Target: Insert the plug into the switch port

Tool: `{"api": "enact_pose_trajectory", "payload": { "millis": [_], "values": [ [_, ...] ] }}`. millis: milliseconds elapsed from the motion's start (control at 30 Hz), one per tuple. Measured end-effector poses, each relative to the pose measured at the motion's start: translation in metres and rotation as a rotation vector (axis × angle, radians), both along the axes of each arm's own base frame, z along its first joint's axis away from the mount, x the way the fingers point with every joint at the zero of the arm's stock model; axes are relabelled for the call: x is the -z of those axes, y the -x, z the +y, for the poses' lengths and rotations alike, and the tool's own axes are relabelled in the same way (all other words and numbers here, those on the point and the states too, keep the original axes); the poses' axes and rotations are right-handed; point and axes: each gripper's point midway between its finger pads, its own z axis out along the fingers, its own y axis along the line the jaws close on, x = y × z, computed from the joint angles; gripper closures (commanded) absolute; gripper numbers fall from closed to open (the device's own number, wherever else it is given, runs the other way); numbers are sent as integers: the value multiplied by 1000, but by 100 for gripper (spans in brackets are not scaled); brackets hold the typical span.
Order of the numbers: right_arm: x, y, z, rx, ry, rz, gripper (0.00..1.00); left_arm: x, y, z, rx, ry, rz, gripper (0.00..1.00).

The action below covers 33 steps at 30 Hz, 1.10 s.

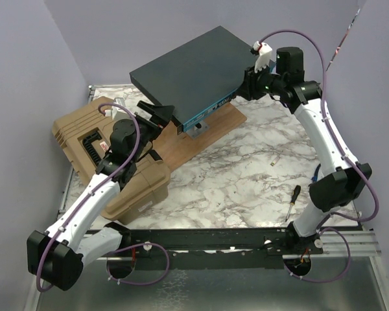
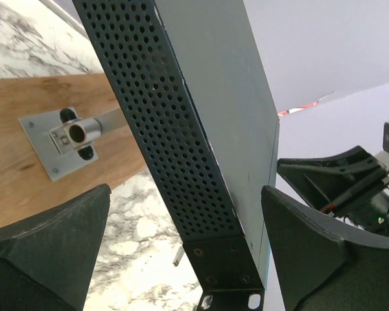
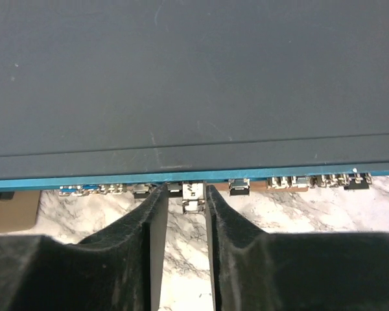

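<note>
The switch point(image 1: 194, 71), a flat dark grey box with a teal front face, sits raised on a stand above a wooden board point(image 1: 207, 133). My left gripper point(image 1: 161, 116) is open. Its fingers straddle the switch's perforated left end point(image 2: 175, 129) without touching it. My right gripper point(image 1: 249, 84) is at the front face near the right end. In the right wrist view, the small metal plug point(image 3: 192, 197) sits at a port under the teal edge point(image 3: 84, 183), between my right gripper's point(image 3: 185, 194) fingertips. A gap shows between the plug and the left finger point(image 3: 152, 214).
A tan ribbed plastic case point(image 1: 84, 142) lies left of the board, under my left arm. A screwdriver point(image 1: 292, 201) and a small loose part point(image 1: 274, 165) lie on the marble table point(image 1: 246, 168). A metal post and base plate point(image 2: 71, 133) hold the switch up. Walls close in behind.
</note>
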Motion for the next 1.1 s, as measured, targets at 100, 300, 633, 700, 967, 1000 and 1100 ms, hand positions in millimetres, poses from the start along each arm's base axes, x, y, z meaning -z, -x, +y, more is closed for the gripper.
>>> {"api": "enact_pose_trajectory", "payload": {
  "millis": [100,300,633,700,967,1000,1100],
  "values": [
    [-12,8,-5,25,-18,-45,59,1,-3,-5,9,46,17,2],
    [-40,27,-26,83,-76,-150,57,-4,-10,-15,31,165,25,6],
    [9,30,-36,142,-112,-85,62,3,-21,-30,70,286,64,25],
    [22,30,-36,147,-115,-62,65,5,-21,-32,72,310,72,31],
    [17,23,-33,153,-150,-100,83,2,-25,-36,83,386,77,59],
    [15,22,-32,150,-154,-105,86,2,-25,-36,83,399,82,63],
    [13,21,-30,137,-164,-114,90,2,-26,-37,83,414,88,73]
  ]
}}
